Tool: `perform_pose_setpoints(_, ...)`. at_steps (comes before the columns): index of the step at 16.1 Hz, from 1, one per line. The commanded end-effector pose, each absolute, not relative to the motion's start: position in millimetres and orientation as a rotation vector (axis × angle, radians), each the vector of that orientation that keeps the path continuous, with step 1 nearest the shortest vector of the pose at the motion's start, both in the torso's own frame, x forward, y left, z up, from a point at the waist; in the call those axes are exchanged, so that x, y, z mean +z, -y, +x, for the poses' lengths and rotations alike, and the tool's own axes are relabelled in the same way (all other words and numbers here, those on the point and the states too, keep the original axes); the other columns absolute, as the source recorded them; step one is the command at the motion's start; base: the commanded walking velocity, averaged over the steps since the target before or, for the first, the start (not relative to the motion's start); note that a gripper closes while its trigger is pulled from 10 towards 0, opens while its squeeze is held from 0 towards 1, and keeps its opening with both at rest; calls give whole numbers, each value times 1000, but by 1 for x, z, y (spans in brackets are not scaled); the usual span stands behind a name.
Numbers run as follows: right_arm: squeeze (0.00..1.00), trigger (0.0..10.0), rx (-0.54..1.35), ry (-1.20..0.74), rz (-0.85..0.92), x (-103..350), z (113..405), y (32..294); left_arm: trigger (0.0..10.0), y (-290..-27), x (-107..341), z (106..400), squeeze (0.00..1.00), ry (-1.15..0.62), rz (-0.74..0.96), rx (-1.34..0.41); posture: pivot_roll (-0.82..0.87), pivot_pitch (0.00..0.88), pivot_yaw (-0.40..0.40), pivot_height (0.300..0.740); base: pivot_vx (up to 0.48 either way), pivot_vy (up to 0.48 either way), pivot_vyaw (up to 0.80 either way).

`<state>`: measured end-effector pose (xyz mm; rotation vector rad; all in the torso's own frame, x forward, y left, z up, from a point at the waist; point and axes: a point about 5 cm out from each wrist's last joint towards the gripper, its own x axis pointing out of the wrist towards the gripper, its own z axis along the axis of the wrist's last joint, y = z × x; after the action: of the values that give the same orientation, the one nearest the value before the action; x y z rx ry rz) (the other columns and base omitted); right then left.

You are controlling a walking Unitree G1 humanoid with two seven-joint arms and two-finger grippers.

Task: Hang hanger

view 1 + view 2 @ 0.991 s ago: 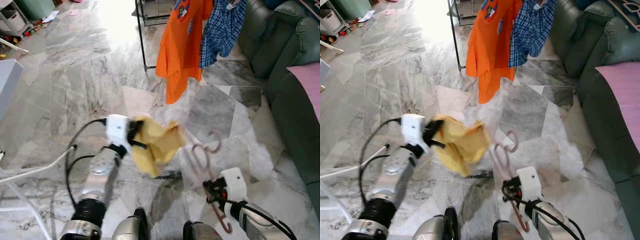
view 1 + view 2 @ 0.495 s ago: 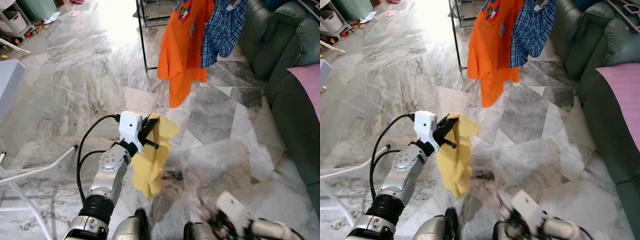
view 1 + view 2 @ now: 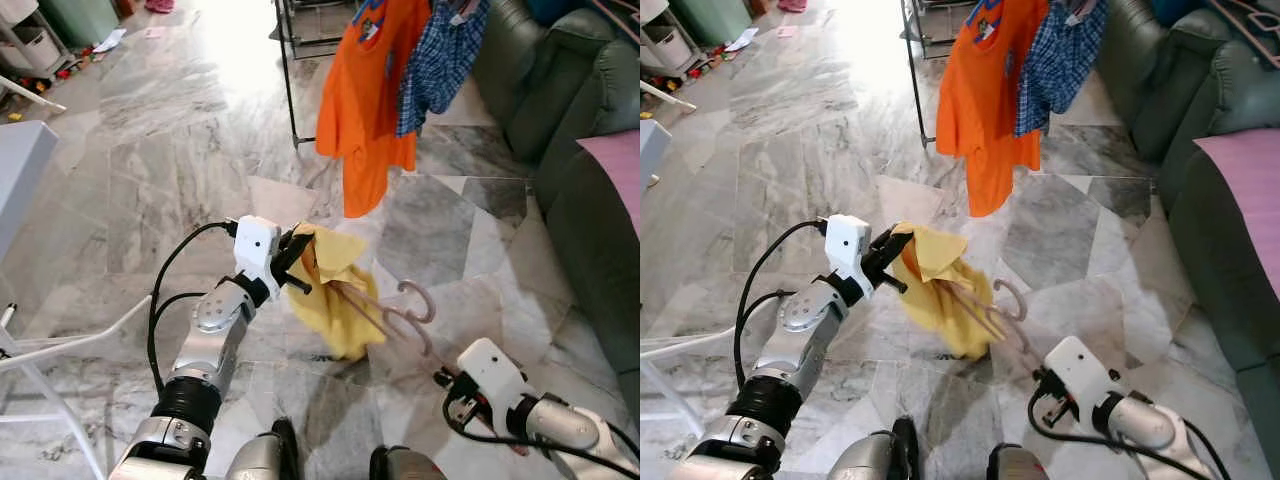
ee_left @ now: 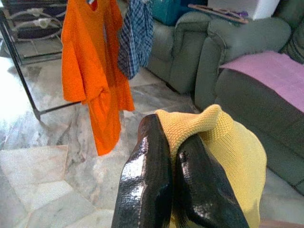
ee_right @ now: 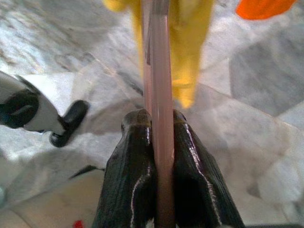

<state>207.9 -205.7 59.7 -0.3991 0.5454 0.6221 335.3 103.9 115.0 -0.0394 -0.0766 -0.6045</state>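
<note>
Left fingers [image 4: 164, 190] pinch yellow garment [image 3: 335, 290]; right fingers [image 5: 159, 190] grip pink hanger [image 3: 385, 310], now raised into garment.

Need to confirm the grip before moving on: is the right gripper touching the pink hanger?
Touching. The right wrist view shows the right gripper with both fingers pressed against the pink hanger.

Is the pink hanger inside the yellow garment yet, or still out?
Partly in. The pink hanger, held by the right gripper, has one end inside the yellow garment pinched by the left gripper; its hook sticks out.
</note>
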Motion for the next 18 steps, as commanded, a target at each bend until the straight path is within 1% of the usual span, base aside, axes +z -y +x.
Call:
perform_pose_setpoints(1, 0, 10000, 679, -515, -377, 63, 203, 197, 10000, -109, 118, 337, 0, 94, -23, -602, -192, 198, 119, 740, 0, 0, 0)
perform_pose_setpoints(2, 0, 10000, 701, -503, -374, 66, 201, 195, 10000, -109, 118, 337, 0, 94, -23, -604, -191, 199, 119, 740, 0, 0, 0)
perform_pose_setpoints(3, 0, 10000, 743, -430, -333, 78, 202, 189, 10000, -108, 118, 337, 0, 97, -17, -623, -191, 199, 120, 740, 0, 0, 0)
perform_pose_setpoints(6, 0, 10000, 774, -405, -342, 89, 202, 189, 10000, -107, 119, 338, 0, 106, 15, -642, -191, 199, 118, 740, 0, 0, 0)
perform_pose_setpoints(8, 0, 10000, 851, -444, -340, 93, 192, 190, 10000, -114, 121, 344, 0, 104, 26, -605, -195, 199, 114, 740, 0, 0, 0)
perform_pose_setpoints(9, 0, 10000, 919, -536, -349, 85, 175, 194, 10000, -115, 124, 348, 0, 108, 32, -599, -198, 199, 114, 740, 0, 0, 0)
perform_pose_setpoints(11, 0, 10000, 957, -652, -384, 73, 158, 202, 10000, -115, 125, 350, 0, 112, 35, -589, -205, 202, 115, 740, 0, 0, 0)
perform_pose_setpoints(12, 0, 10000, 951, -737, -425, 64, 148, 212, 10000, -115, 124, 350, 0, 112, 39, -583, -209, 204, 117, 740, 0, 0, 0)
perform_pose_setpoints(14, 0, 10000, 900, -768, -460, 62, 146, 222, 10000, -116, 121, 350, 0, 101, 44, -583, -214, 207, 119, 740, 0, 0, 0)
perform_pose_setpoints(16, 0, 10000, 765, -684, -494, 72, 162, 234, 10000, -122, 107, 346, 0, 48, 58, -576, -215, 210, 121, 740, 0, 0, 0)
perform_pose_setpoints(18, 0, 10000, 738, -651, -513, 85, 167, 242, 10000, -133, 90, 340, 0, -22, 80, -556, -219, 211, 123, 740, 0, 0, 0)
